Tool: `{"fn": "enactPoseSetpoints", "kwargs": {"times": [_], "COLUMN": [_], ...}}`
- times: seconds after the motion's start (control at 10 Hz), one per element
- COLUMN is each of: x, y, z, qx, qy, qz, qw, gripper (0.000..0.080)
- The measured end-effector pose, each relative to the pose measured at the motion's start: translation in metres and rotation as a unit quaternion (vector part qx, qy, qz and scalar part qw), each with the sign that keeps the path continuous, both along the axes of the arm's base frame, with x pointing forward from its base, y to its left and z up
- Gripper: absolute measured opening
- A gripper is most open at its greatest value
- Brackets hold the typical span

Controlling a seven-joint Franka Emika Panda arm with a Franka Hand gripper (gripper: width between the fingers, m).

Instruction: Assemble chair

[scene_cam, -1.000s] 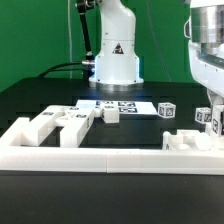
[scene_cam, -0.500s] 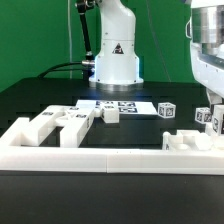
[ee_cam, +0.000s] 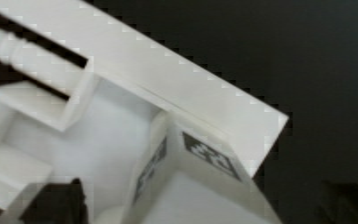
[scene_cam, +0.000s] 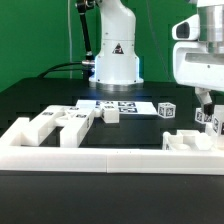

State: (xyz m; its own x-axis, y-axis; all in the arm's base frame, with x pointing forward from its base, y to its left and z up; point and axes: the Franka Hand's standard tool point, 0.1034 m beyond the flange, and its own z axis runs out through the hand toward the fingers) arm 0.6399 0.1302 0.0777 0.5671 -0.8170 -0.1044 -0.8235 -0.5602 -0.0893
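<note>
Exterior view: fingers point(scene_cam: 204, 99) apart above one chair piece point(scene_cam: 193, 142) at the exterior view's right, more chair parts point(scene_cam: 60, 125) clustered at its left on the worktop point(scene_cam: 30, 100), two tagged cubes point(scene_cam: 112, 115), one marker board point(scene_cam: 122, 104), wrist view: that chair piece point(ee_cam: 123, 110) close below, two tags point(ee_cam: 211, 152) showing

**Inspector:** What differs on the exterior view's right?

**Recorder:** The gripper point(scene_cam: 205, 100) sits differently. Its white housing point(scene_cam: 195, 60) now reaches further toward the exterior view's left. A grey block point(scene_cam: 186, 31) shows at its upper corner, larger than before.

**Inspector:** Any change in height?

**Recorder:** The housing's lower edge appears about as high as half a second ago.
</note>
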Motion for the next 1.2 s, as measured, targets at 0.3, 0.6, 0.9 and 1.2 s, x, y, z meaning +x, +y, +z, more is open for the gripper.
{"fn": "enactPoseSetpoints", "kwargs": {"times": [0.3,0.6,0.9,1.2], "x": [0.0029,0.0027,0.003,0.0027], "y": [-0.0025,-0.0003,-0.0016,-0.0023], "z": [0.0012,0.0015,0.0015,0.0006], "qx": [-0.007,-0.02,-0.028,-0.028], "qy": [-0.026,-0.04,-0.049,-0.048], "qz": [0.155,0.28,0.37,0.369], "qw": [0.987,0.959,0.927,0.928], "gripper": [0.0649,0.0649,0.0649,0.041]}}
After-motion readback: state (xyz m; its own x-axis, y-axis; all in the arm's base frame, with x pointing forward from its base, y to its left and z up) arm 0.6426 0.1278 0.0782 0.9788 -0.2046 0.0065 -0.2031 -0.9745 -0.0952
